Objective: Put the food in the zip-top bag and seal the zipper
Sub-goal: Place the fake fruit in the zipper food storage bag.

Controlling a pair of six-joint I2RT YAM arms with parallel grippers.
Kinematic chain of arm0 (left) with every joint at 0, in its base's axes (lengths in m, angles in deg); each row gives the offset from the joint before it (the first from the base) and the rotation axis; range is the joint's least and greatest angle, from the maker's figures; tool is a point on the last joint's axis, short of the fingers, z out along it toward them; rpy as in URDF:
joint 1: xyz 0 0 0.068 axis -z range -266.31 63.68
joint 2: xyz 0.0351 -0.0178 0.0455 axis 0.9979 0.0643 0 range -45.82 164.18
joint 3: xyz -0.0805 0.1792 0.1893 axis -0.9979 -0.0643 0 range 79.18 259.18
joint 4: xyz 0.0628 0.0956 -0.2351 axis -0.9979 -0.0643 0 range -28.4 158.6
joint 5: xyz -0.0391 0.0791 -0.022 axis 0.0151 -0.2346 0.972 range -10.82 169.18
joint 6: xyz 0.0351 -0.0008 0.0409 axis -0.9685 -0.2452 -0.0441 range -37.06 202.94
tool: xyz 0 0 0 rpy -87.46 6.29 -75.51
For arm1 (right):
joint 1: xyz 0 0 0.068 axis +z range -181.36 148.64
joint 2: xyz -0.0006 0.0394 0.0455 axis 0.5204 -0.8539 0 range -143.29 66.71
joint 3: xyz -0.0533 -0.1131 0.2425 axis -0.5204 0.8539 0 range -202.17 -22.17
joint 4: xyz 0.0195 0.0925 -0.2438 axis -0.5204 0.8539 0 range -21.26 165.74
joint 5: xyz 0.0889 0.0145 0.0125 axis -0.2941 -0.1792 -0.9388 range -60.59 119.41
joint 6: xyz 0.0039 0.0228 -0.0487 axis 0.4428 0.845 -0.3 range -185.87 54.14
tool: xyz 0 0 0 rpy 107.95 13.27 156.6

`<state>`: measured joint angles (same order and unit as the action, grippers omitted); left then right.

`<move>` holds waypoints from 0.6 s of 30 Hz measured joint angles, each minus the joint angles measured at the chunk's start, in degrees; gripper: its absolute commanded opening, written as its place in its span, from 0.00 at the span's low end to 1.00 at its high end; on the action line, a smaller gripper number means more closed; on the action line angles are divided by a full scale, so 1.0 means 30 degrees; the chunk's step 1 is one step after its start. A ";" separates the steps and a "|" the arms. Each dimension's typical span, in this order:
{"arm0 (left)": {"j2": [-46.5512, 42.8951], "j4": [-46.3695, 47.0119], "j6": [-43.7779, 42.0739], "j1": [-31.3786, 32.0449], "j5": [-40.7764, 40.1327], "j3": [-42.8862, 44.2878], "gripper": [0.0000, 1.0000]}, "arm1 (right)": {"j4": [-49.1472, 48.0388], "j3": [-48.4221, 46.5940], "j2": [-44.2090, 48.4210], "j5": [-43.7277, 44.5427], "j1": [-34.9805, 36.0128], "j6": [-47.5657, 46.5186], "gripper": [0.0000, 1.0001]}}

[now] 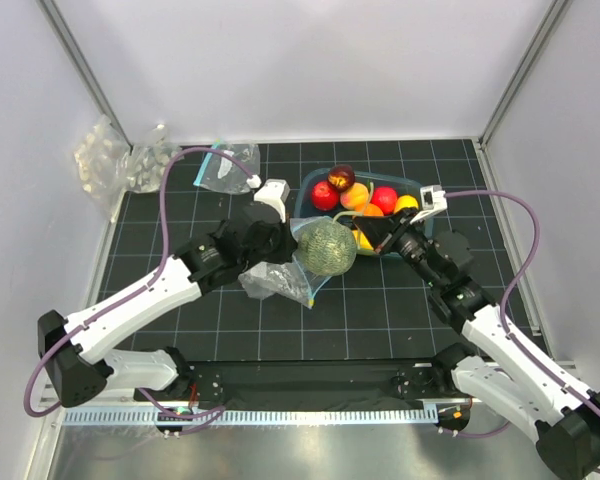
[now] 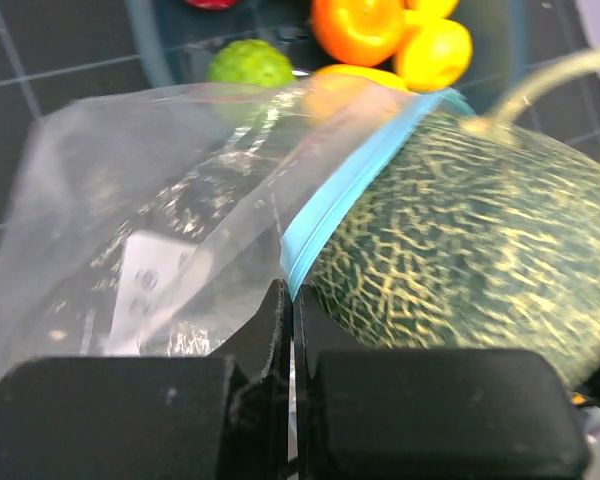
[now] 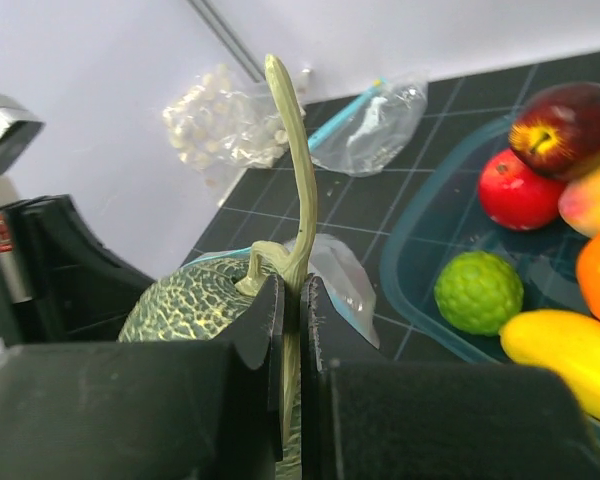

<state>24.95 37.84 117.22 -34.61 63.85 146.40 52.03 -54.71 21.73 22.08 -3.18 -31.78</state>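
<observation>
Just left of the teal tray, held above the black gridded surface, the dull-green melon sits at the mouth of the zip-top bag. Its rough, netted rind is against the zipper. On the melon's tray side, the right claw is clenched on its thin, pale, curved stem. The left claw is pinched tight on the bag's mouth edge. The teal strip runs slantwise from there towards the tray. The bag is clear, soft, crinkled film, its mouth facing the tray. In the tray lie a bumpy green ball, a smooth orange and a glossy lemon.
</observation>
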 measured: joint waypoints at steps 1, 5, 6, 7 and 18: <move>-0.0058 0.0189 0.0182 0.0000 0.0423 -0.0080 0.00 | 0.0102 -0.0007 -0.0124 0.0211 0.0036 0.0015 0.01; -0.0073 0.0612 0.0969 -0.0015 0.1581 -0.0306 0.00 | 0.0962 -0.0270 -0.0874 0.1486 0.0197 0.0015 0.01; -0.0073 0.0692 0.1158 -0.0022 0.1865 -0.0364 0.00 | 0.1144 -0.0299 -0.0998 0.1756 0.0226 0.0015 0.01; -0.0080 0.0874 0.1399 -0.0036 0.2186 -0.0481 0.01 | 0.1362 -0.0342 -0.1144 0.2164 0.0306 0.0022 0.01; -0.0270 0.2645 0.2798 -0.0648 0.5129 -0.1756 0.01 | 0.1734 -0.0619 -0.2914 0.3679 0.1552 0.0087 0.01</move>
<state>24.14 45.77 125.61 -36.56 79.23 141.14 57.23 -56.57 12.99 33.12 1.48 -31.52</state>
